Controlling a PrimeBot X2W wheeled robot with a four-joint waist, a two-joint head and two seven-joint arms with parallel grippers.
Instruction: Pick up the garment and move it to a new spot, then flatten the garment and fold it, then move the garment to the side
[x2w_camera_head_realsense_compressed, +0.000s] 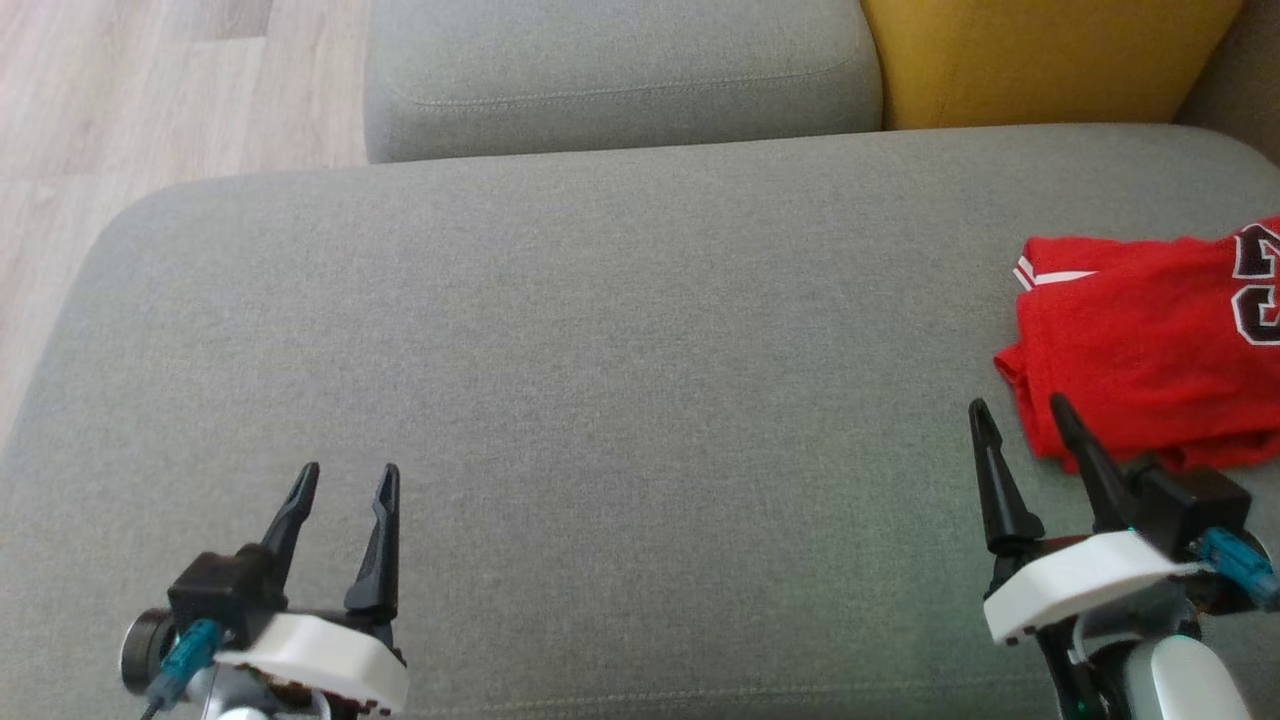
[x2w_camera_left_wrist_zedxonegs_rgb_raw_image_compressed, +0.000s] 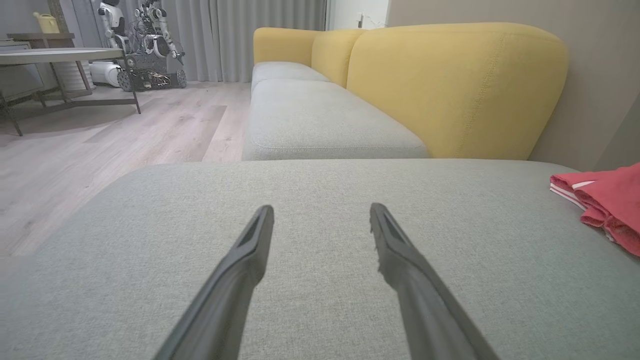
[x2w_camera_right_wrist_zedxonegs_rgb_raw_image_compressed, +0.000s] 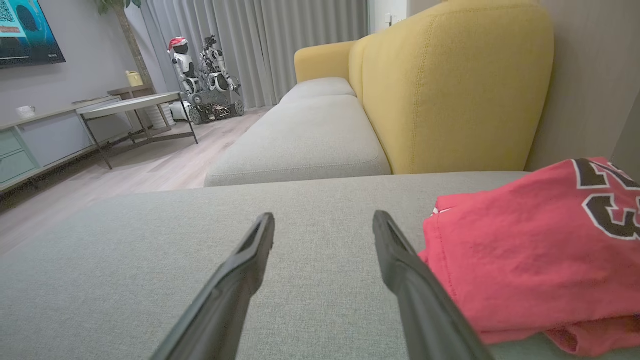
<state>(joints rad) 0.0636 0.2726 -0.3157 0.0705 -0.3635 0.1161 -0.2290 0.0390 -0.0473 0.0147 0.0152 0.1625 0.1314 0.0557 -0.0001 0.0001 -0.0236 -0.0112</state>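
I see the left gripper (x2w_camera_head_realsense_compressed: 350, 470) over bare cushion (x2w_camera_head_realsense_compressed: 600, 350), jaws apart, nothing held. Right gripper (x2w_camera_head_realsense_compressed: 1018, 403) likewise spread and empty, just beside the folded red garment (x2w_camera_head_realsense_compressed: 1150, 340) at the cushion's right end.

One garment (x2w_camera_head_realsense_compressed: 1130, 330), two pincers (x2w_camera_head_realsense_compressed: 351, 470) (x2w_camera_head_realsense_compressed: 1018, 401), one sofa (x2w_camera_head_realsense_compressed: 640, 350)

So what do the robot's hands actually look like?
The left gripper and right gripper match: two long, tapering black fingers on a black block, a rounded white wrist cover, and a teal cable plug at the side.
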